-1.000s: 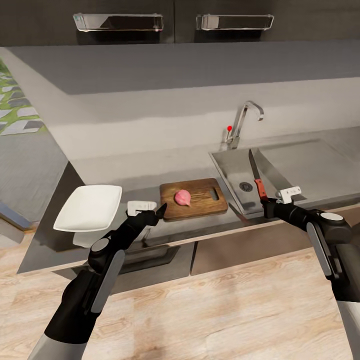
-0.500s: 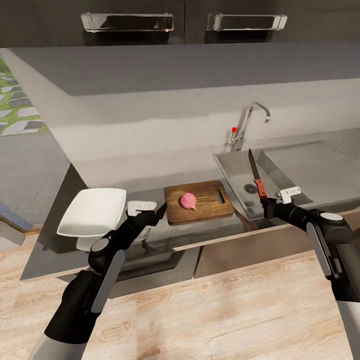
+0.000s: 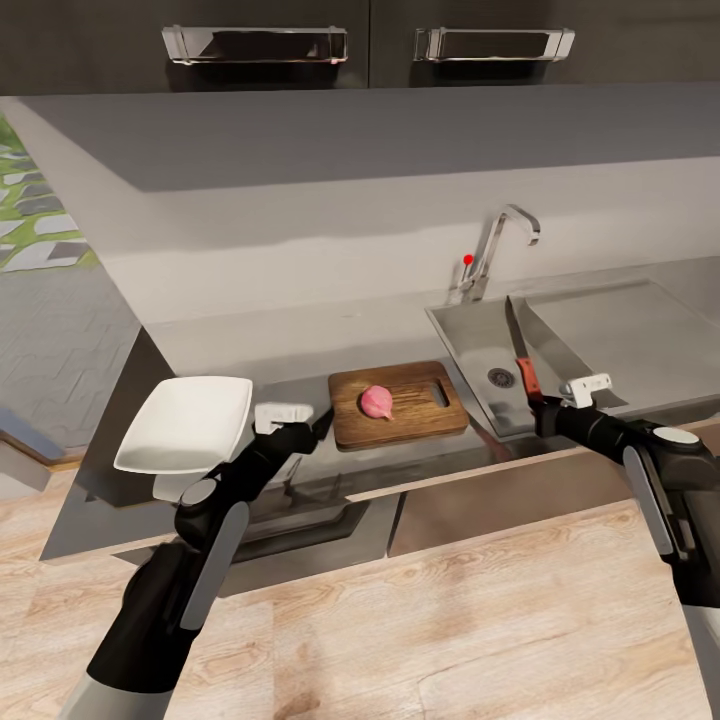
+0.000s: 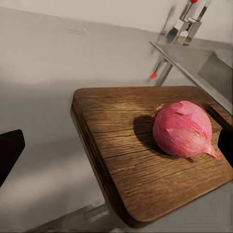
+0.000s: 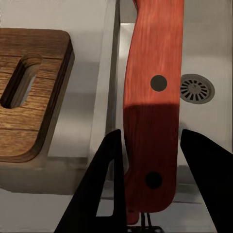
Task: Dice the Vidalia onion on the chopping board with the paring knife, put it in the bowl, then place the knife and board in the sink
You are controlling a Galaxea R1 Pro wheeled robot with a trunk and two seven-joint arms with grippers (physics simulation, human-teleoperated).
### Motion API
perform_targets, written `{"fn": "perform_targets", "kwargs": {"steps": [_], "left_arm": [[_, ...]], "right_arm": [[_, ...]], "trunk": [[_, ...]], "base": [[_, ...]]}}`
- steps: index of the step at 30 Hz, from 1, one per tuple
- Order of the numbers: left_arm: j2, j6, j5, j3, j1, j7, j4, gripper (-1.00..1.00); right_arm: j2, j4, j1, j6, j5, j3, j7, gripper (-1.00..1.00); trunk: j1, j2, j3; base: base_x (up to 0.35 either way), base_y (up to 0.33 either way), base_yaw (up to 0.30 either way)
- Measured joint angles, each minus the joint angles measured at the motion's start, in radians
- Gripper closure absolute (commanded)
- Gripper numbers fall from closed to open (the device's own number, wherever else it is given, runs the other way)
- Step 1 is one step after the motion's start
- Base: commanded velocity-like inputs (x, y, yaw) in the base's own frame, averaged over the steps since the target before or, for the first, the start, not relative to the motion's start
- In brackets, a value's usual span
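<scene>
Resting whole on chopping board (image 3: 399, 403): Vidalia onion (image 3: 377, 402); dicing undone; right gripper (image 3: 541, 404) clamped on paring knife (image 3: 521, 357) at 3 o'clock; left gripper (image 3: 318, 420) fingers apart at 9 o'clock.

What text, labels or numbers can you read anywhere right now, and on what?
None: no readable text in any view.
The board, onion, bowl, knife handle and sink carry no print.
</scene>
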Motion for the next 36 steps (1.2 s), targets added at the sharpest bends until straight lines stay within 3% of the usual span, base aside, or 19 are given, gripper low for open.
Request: {"fn": "perform_targets", "kwargs": {"steps": [7, 14, 20, 24, 36], "left_arm": [[0.005, 0.026, 0.008, 0.001, 0.039, 0.000, -0.002, -1.00], [0.005, 0.065, 0.008, -0.002, 0.078, -0.001, 0.020, -1.00], [0.001, 0.099, 0.008, 0.001, 0.079, -0.014, 0.019, -1.00], [-0.019, 0.121, 0.008, 0.007, 0.068, -0.036, 0.016, -1.00], [-0.025, 0.189, 0.010, 0.031, 0.000, -0.104, 0.014, -1.00]], "right_arm": [[-0.021, 0.008, 0.039, 0.008, -0.019, 0.000, 0.002, 1.00], [-0.022, 0.017, 0.079, 0.021, -0.019, 0.001, 0.002, 1.00], [-0.022, 0.017, 0.113, 0.021, -0.019, 0.001, 0.001, 1.00], [-0.022, 0.018, 0.127, 0.021, -0.019, 0.001, 0.001, 1.00], [-0.022, 0.018, 0.127, 0.020, -0.019, -0.002, 0.002, 1.00]], "trunk": [[0.000, 0.000, 0.000], [0.000, 0.000, 0.000], [0.000, 0.000, 0.000], [0.000, 0.000, 0.000], [0.000, 0.000, 0.000]], "base": [[0.000, 0.000, 0.000], [0.000, 0.000, 0.000], [0.000, 0.000, 0.015], [0.000, 0.000, 0.114], [0.000, 0.000, 0.107]]}}
